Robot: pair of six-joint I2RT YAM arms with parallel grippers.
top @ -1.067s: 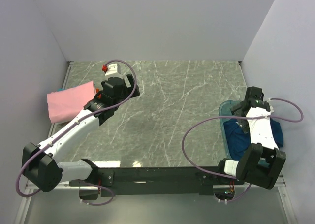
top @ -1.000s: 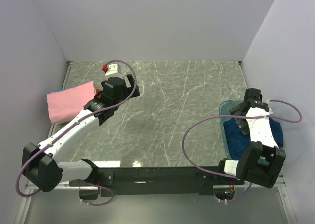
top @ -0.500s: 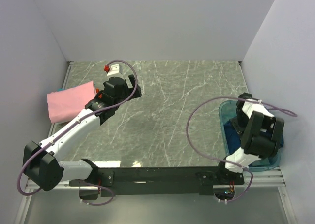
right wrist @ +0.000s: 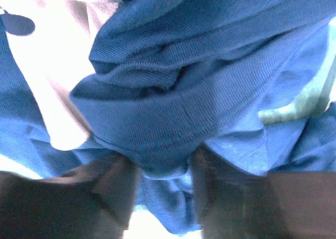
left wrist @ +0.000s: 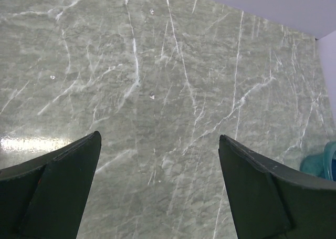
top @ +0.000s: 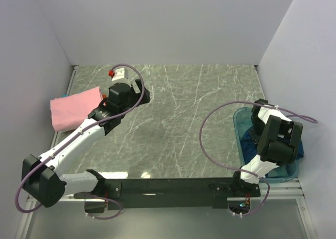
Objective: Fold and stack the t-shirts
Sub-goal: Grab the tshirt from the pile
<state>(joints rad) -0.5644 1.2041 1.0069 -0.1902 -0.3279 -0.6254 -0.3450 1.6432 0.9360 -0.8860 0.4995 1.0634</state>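
Note:
A folded pink t-shirt [top: 76,108] lies at the table's left edge. A dark navy-blue t-shirt [top: 249,144] is crumpled inside the teal tub [top: 241,114] on the right. My right gripper [top: 259,127] points down into the tub. In the right wrist view its fingers [right wrist: 110,189] press from both sides on a bunched fold of the navy-blue t-shirt [right wrist: 168,107], so the right gripper [right wrist: 163,168] is shut on that cloth. My left gripper [top: 139,93] hovers right of the pink t-shirt. In its wrist view the left gripper [left wrist: 159,139] stands wide open over bare marble.
The grey-green marble table [top: 189,123] is walled in by white panels at the back and both sides. The tub's teal rim [left wrist: 321,163] shows at the right edge of the left wrist view. A purple cable [top: 210,123] loops from the right arm over the table.
The right arm has tipped down into the tub and its jaws have closed from open onto the navy-blue cloth. The left arm has barely shifted.

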